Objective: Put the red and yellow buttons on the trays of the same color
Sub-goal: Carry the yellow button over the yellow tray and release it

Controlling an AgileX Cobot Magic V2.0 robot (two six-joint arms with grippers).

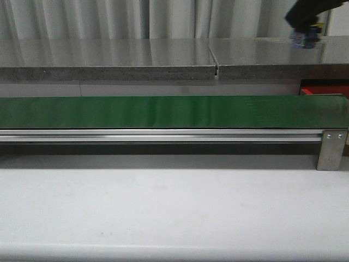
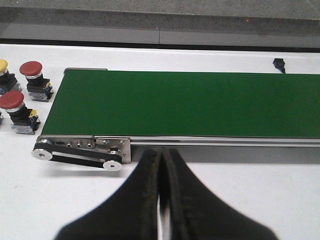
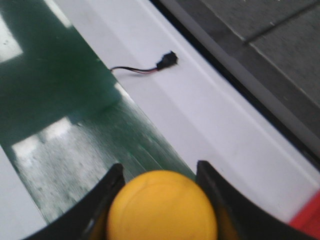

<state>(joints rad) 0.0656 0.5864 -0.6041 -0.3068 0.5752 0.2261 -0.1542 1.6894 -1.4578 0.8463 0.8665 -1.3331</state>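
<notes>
We see a white table (image 1: 163, 213) carrying a long green belt (image 1: 163, 112) on an aluminium frame, which runs along the table's length. Beside one end of the belt, two red buttons (image 2: 31, 68) and part of a yellow button (image 2: 2, 65) stand upright on the bare white surface, close together. A small black connector (image 3: 166, 61) with thin wires lies on the table between the belt and the far edge. A red tray (image 1: 324, 88) sits behind the belt's right end.
</notes>
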